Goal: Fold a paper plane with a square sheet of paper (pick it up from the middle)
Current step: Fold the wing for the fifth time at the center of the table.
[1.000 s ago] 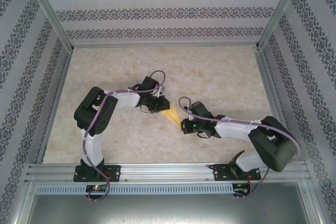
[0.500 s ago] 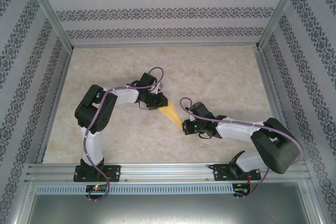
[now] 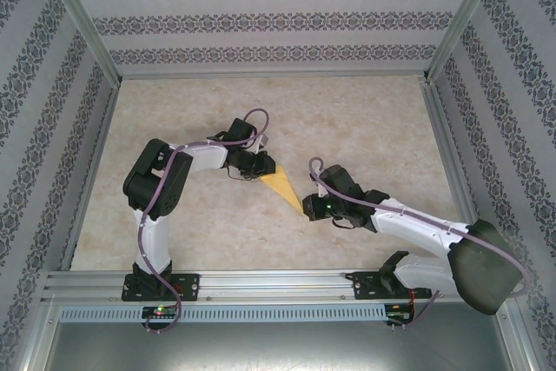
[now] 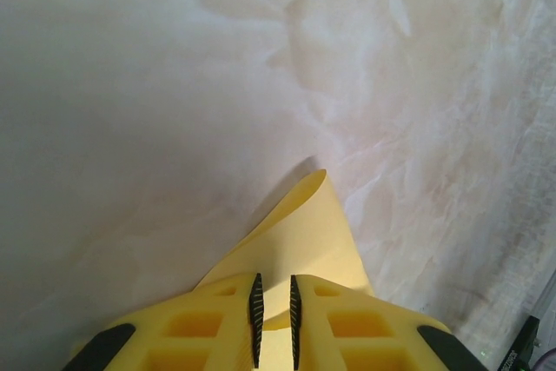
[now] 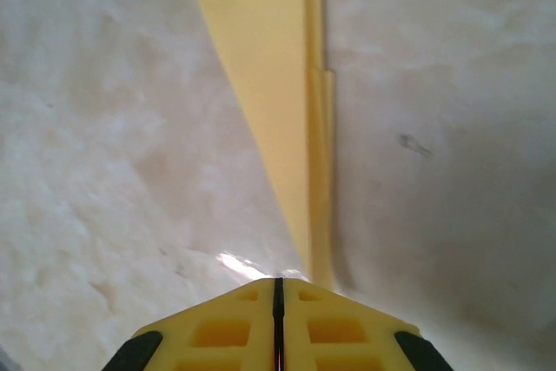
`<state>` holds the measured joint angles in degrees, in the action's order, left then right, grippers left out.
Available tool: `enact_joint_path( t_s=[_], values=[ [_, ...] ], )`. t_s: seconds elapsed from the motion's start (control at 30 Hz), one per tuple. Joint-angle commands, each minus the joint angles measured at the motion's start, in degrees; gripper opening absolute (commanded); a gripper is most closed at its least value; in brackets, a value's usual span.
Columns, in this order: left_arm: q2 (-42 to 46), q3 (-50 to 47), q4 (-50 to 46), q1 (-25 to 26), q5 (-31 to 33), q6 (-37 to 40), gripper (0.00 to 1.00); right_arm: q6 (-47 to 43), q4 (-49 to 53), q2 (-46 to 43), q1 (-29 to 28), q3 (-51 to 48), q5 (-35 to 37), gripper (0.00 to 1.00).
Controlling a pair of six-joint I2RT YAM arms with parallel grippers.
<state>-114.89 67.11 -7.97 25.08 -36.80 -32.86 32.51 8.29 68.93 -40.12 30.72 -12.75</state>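
The paper plane (image 3: 282, 186) is a mustard-yellow creased wedge lying between both grippers in the top view. My left gripper (image 3: 263, 171) is at its wide end. In the left wrist view the jaws (image 4: 274, 277) stand a narrow gap apart with the paper (image 4: 304, 232) running between the pads, its far corner curling up off the table. My right gripper (image 3: 307, 207) is at the pointed end. In the right wrist view its jaws (image 5: 278, 281) are shut, and the narrow tip of the paper (image 5: 269, 84) ends just right of the fingertips.
The marble-patterned table top (image 3: 365, 128) is bare around the paper. An aluminium frame rail (image 3: 278, 282) runs along the near edge, and patterned walls close in the other three sides.
The right arm has risen a little, its gripper staying at the paper's pointed tip. The left gripper and the paper have shifted only slightly.
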Motion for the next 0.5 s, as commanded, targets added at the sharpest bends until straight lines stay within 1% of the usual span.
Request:
enact_joint_path(
  t_s=[0.0, 0.07, 0.13, 0.27, 0.37, 0.47],
  values=[
    [-4.45, -0.53, -4.72, -0.98, 4.36, 2.89, 0.22, 2.47, -5.32, 4.75, -1.01, 3.16, -6.28, 0.09],
    [-4.79, -0.24, -4.87, -0.81, 4.08, 3.13, 0.22, 2.61, -7.58, 8.78, -1.14, 5.15, -8.89, 0.09],
    [-4.95, -0.14, -5.03, -0.69, 4.01, 3.29, 0.22, 2.2, -8.29, 11.67, -0.97, 6.66, -9.8, 0.08],
    [-4.9, -0.11, -5.65, -0.63, 3.92, 4.06, 0.22, 1.67, -9.86, 17.74, 1.03, 7.87, -13.41, 0.08],
    [-5.0, -0.01, -6.2, -0.65, 3.93, 4.6, 0.22, 1.07, -10.34, 20.48, 2.69, 7.46, -14.97, 0.08],
    [-5.21, 0.08, -6.91, -0.66, 4.12, 5.27, 0.22, 0.75, -10.58, 20.84, 4.3, 6.01, -15.53, 0.08]
  ],
)
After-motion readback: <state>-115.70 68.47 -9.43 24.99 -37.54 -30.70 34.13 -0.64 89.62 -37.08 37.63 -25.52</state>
